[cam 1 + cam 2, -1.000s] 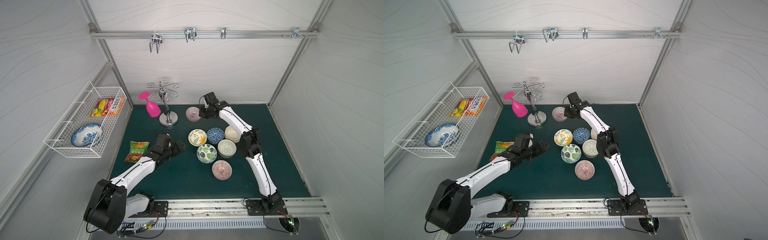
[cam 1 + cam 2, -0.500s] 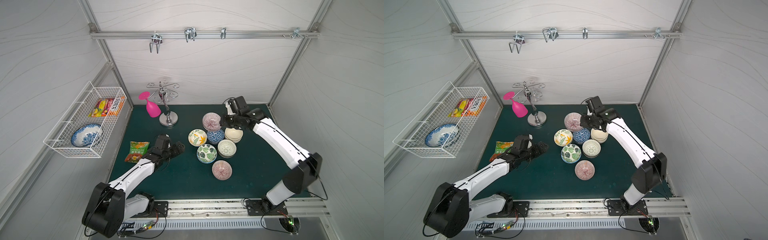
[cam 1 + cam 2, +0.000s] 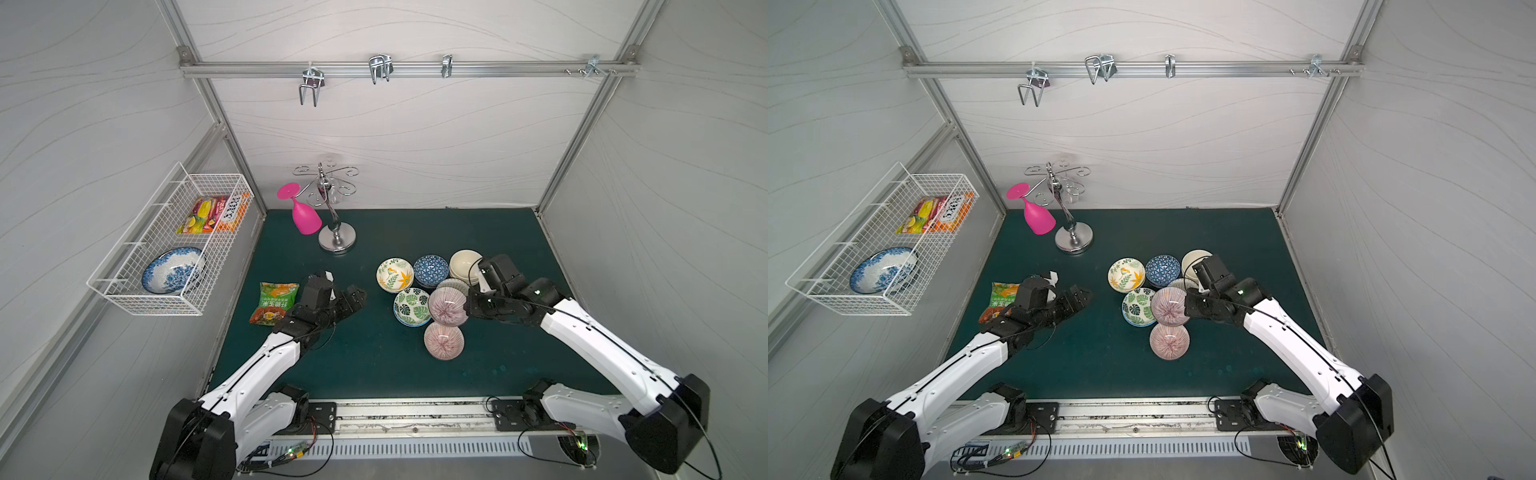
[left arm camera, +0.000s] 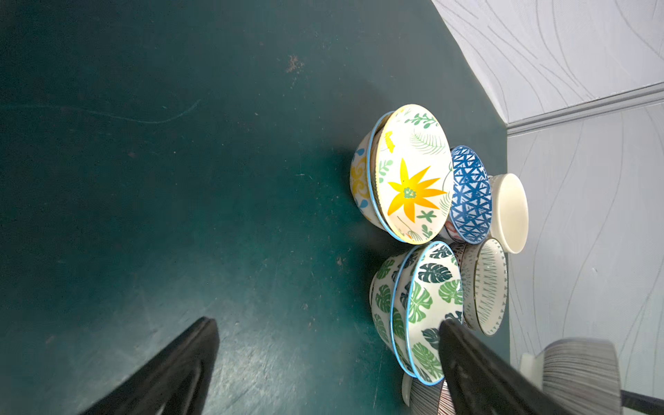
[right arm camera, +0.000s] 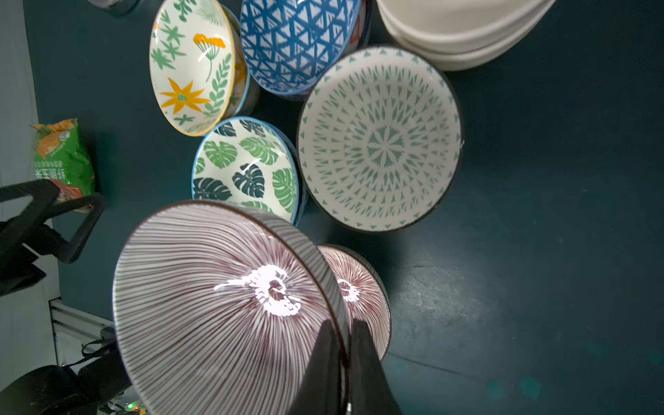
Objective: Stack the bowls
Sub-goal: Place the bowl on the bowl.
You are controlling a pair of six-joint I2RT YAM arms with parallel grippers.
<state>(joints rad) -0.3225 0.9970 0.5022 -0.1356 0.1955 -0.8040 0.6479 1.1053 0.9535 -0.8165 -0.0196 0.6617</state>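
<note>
The right tool (image 5: 342,325) is clamped on the rim of a pink striped bowl (image 5: 222,305), one finger inside the rim and one outside. In a top view that held bowl (image 3: 448,306) juts from the tool toward the middle of the worktop (image 3: 374,374) and appears raised above it. It overlaps the white lattice bowl (image 3: 453,284) and sits just beside the green leaf bowls (image 3: 411,306). The second pink striped bowl (image 3: 443,340) stands on the worktop just nearer the robot's base, partly under the held one as the right wrist view shows it.

Beyond these stand the yellow-orange floral bowls (image 3: 395,274), the blue patterned bowls (image 3: 431,270) and the cream bowls (image 3: 463,262), close together.

The left tool (image 3: 353,296) is spread wide and holds nothing. It is low over bare worktop, apart from the cluster and pointing at it, with a snack packet (image 3: 274,302) by its wrist.

The top views give only the topmost bowl of each kind. The left wrist view shows the green leaf and floral bowls side-on, each as two nested bowls with blue rims. The right wrist view shows stacked cream rims and the whole lattice bowl, hidden in part from above by the right arm.

The held bowl has fine dark pink lines radiating from its centre on a pale ground, a dark rim and a glossy glare spot at the bottom.
</note>
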